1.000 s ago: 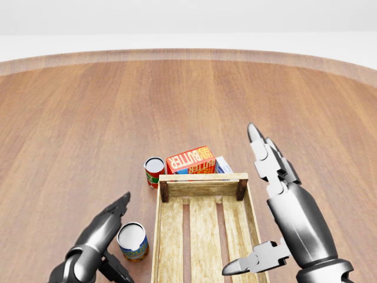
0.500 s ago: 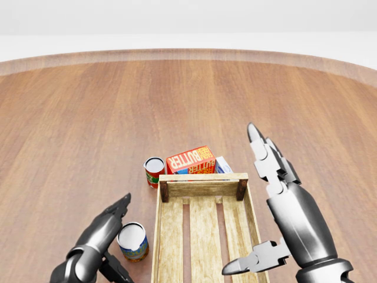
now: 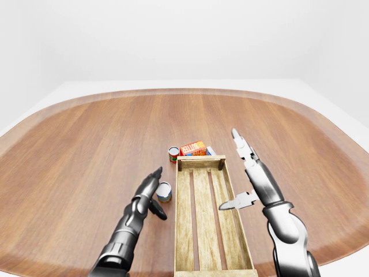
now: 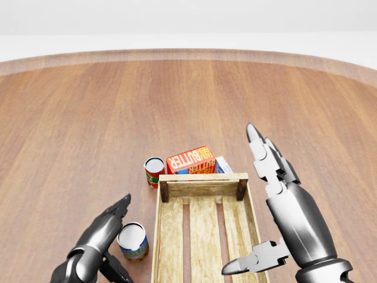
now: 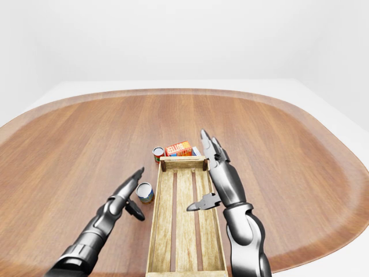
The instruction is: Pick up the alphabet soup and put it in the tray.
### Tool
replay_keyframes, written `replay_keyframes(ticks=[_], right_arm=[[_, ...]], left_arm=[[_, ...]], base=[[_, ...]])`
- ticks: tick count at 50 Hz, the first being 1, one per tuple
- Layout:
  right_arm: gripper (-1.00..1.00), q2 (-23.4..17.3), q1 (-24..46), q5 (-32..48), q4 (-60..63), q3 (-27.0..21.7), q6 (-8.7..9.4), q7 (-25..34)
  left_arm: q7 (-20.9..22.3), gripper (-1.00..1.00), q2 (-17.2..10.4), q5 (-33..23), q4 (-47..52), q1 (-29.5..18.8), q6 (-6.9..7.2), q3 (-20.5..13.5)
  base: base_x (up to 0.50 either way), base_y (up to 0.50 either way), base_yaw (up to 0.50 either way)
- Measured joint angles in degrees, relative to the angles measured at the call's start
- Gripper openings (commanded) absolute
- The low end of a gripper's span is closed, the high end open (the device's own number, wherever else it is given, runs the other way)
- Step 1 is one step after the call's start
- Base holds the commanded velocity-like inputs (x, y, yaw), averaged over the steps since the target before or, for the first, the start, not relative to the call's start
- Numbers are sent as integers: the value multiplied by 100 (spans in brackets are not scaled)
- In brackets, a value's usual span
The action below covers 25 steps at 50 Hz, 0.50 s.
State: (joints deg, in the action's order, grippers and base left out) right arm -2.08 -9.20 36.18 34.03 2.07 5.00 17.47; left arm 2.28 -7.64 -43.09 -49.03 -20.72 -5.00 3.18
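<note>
A can with a blue, green and orange label [image 4: 132, 240] stands upright on the wooden table, just left of the slatted wooden tray [image 4: 203, 177]. My left hand [image 3: 154, 195] is open right beside this can on its left, with the fingers stretched past it and the thumb below it. A second can with a red label [image 4: 154, 171] stands near the tray's top left corner. I cannot read either label. My right hand [image 4: 262, 206] is open above the tray's right wall, fingers pointing up the view, holding nothing. The tray is empty.
A red butter box [image 4: 190, 159] and a small white and blue box [image 4: 222, 164] lie against the tray's top end. The round wooden table [image 3: 86, 133] spreads widely on every side, with its rim far off at the top.
</note>
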Motion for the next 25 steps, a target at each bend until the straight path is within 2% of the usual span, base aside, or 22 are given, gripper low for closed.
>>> replay_keyframes(ticks=[25], right_arm=[[98, 1, -16, 6, -19, -5, 0, -7]], left_arm=[[4, 100, 21, 76, 16, -11, 0, -13]], base=[[0, 0, 0]])
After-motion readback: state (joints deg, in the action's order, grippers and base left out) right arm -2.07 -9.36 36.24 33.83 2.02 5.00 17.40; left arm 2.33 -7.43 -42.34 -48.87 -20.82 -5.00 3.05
